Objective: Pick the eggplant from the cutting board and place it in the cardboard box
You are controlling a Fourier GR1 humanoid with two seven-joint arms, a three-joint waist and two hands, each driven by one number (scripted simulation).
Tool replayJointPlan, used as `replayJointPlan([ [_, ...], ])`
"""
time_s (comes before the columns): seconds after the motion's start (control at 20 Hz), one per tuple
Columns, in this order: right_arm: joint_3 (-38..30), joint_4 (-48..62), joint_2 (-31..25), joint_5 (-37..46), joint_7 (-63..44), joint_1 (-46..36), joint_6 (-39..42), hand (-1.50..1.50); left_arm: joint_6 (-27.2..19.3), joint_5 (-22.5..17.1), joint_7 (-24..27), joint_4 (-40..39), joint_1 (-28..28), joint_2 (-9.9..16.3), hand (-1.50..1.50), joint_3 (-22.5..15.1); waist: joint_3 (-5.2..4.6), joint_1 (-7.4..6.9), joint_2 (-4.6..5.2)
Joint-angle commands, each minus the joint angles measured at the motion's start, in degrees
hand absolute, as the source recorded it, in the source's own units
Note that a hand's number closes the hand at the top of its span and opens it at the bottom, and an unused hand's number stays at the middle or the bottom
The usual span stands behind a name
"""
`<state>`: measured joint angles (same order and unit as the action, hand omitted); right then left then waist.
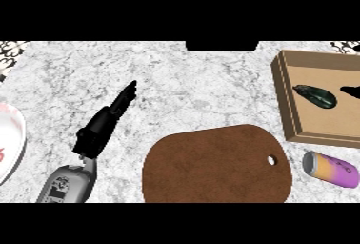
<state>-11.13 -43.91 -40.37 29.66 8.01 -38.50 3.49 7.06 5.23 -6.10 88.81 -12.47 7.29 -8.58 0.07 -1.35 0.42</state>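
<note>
The dark green-purple eggplant [315, 96] lies inside the cardboard box [295, 119] at the right, near the box's left wall. Only a small black part of my right hand [351, 91] shows at the picture's right edge, over the box and a little to the right of the eggplant, not touching it. The brown cutting board [218, 167] sits at the lower middle with nothing on it. My left hand [105, 121] rests open over the counter at the left, fingers straight and pointing up and to the right.
A purple can [330, 169] lies on its side just below the box and right of the board. A white plate [13, 138] shows at the left edge. The counter is grey marble.
</note>
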Motion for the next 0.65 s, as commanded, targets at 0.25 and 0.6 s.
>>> replayJointPlan([
  [0.25, -12.9, 9.2, 1.9, -12.3, 9.7, -4.9, -1.1, -1.5, 0.2, -0.2, -0.5, -1.9, -2.3, -0.2, 0.0, 1.5, 0.07, 0.63, -0.06],
  [0.6, -24.7, 15.0, -5.0, -24.2, 14.4, -3.0, 8.1, -1.5, 1.8, 0.1, 2.2, 1.6, 3.6, 1.2, 0.0, 0.6, 0.04, 0.8, -0.39],
])
